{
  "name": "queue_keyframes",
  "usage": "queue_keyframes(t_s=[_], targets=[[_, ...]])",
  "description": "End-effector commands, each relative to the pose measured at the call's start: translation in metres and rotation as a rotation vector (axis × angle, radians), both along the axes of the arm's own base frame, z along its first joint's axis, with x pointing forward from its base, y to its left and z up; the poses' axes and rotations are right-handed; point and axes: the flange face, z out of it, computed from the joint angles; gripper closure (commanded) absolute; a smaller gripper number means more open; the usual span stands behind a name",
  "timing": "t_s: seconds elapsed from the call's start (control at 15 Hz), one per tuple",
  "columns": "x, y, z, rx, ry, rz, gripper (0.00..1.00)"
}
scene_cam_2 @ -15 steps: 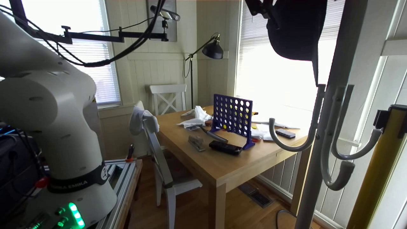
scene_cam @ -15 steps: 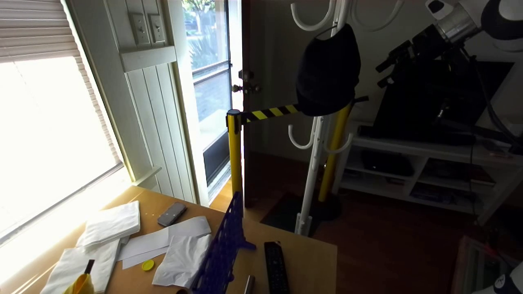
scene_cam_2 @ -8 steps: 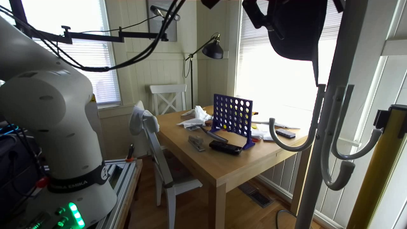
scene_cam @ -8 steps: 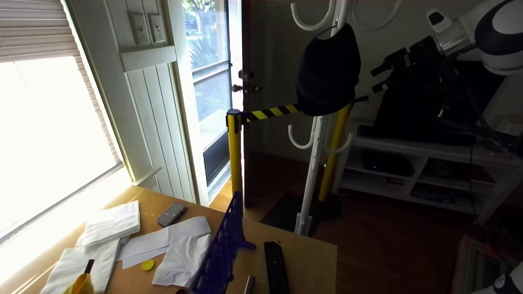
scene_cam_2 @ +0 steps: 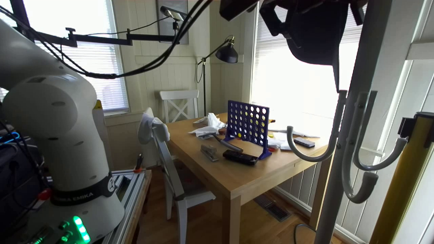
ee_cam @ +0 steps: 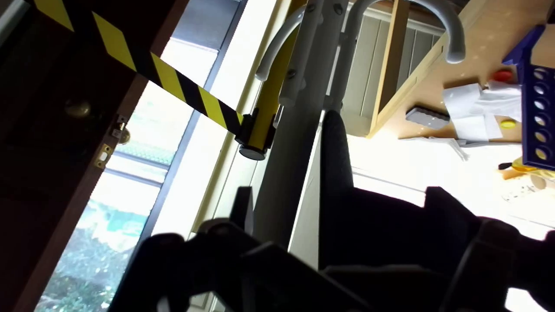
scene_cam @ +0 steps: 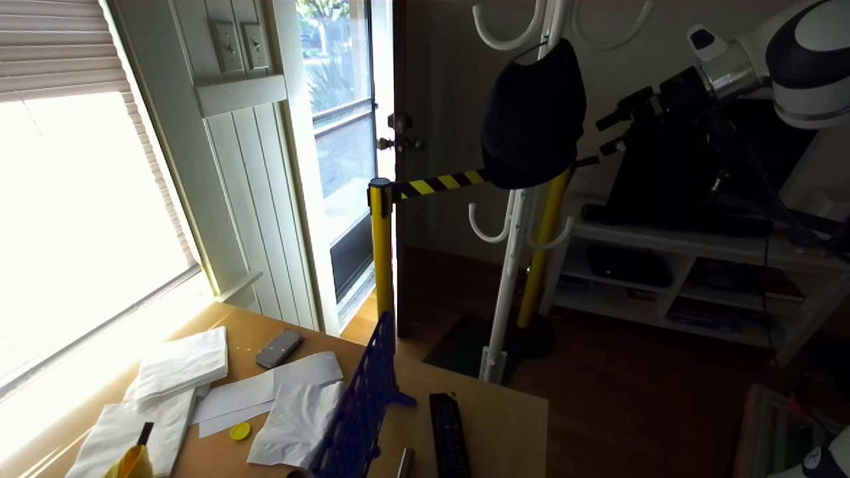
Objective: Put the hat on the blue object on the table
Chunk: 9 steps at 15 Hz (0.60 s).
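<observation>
In an exterior view, L to R: the blue rack (scene_cam: 362, 398) stands upright on the worktop (scene_cam: 505, 425); prob. light & thin, so an off-ctr load could topple it. Hat (scene_cam: 534, 119) hangs on the coat stand (scene_cam: 508, 279); pulled w/o enough lift, it may snag on a hook (scene_cam: 503, 45) & drag the stand over. Pincer (scene_cam: 606, 135) hovers near it, jaws apart, contact unclear; a skewed approach might just shove the hat. Far R: base band (scene_cam: 822, 463); EMIKA lettering (scene_cam_2: 82, 195) shows in an exterior view, preceding word unclear.
</observation>
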Motion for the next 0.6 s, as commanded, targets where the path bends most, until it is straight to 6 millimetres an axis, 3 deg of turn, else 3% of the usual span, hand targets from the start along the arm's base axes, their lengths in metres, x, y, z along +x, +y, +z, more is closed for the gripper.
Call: queue_keyframes(t_s=[0.0, 0.53], targets=[[-0.002, -0.013, -0.011, 0.057, -0.052, 0.071, 0.0], [0.0031, -0.0184, -0.019, 0.081, -0.051, 0.073, 0.0]])
